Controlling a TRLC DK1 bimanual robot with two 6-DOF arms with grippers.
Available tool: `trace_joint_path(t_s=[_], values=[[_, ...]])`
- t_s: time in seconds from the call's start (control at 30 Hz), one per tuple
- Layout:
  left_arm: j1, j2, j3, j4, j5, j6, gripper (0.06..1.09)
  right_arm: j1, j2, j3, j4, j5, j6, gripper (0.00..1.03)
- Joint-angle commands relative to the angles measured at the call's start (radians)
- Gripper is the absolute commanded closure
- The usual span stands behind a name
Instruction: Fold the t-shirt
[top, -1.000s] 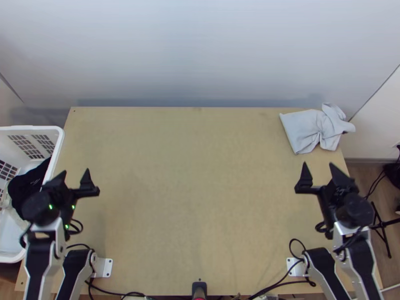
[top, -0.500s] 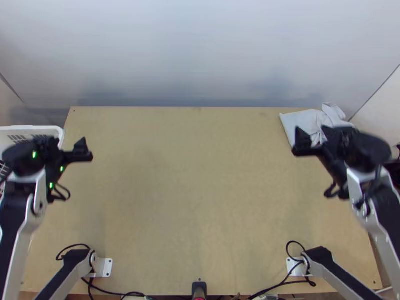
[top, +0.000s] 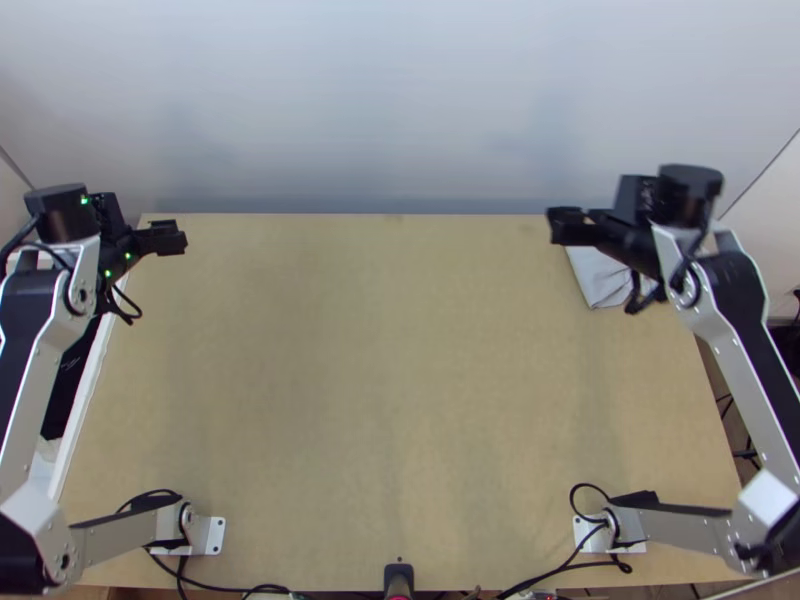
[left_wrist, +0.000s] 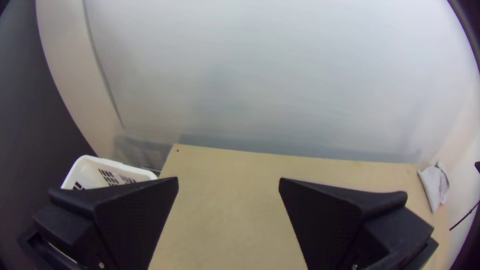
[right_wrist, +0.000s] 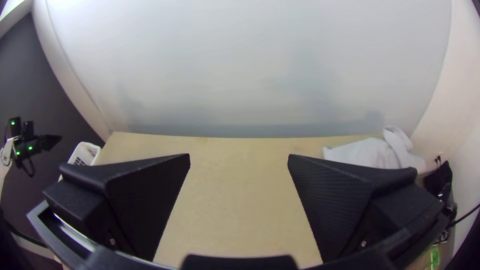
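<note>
Top view: the left gripper (top: 138, 230) is hanging in the upper left of the frame, and the right gripper (top: 605, 214) is hanging in the upper right. In the wrist views both pairs of fingers are standing wide apart, with nothing resting between them. A pale cloth (top: 598, 280) is lying on the wooden table (top: 400, 400) in the upper right of the top view, partly hiding behind the right arm; in the right wrist view one part is lying flatter and the rest is bunching up. At the left edge of the top view a white basket (top: 84, 420) is standing beside the table, and a dark cloth (top: 68, 385) is lying inside it. I cannot tell which cloth is being the t-shirt
</note>
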Motion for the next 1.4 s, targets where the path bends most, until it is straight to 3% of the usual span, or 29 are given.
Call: trace_joint_path(t_s=[0.0,0.23,0.4,0.6,0.9,1.2,1.37], values=[[0.09,0.103,0.074,-0.044,-0.046,0.005,0.11,0.089,0.148,0.178,-0.075,-0.103,0.008,0.1],[0.37,0.265,0.124,-0.05,-0.032,0.014,0.11,0.254,0.305,0.434,-0.272,-0.12,0.022,0.04],[0.569,0.394,0.17,-0.03,0.117,0.021,0.11,0.379,0.311,0.48,-0.275,-0.129,0.017,0.05],[0.698,0.597,0.294,-0.005,0.115,0.061,0.11,0.491,0.334,0.512,-0.285,-0.195,0.02,0.05],[0.779,0.943,0.555,0.018,0.071,0.195,0.11,0.626,0.36,0.509,-0.293,-0.195,0.022,0.05],[0.782,1.268,0.838,-0.001,-0.026,0.265,0.11,0.652,0.369,0.503,-0.315,-0.195,0.012,0.05],[0.779,1.367,0.848,0.036,-0.03,0.282,0.11,0.653,0.378,0.5,-0.334,-0.193,0.011,0.05]])
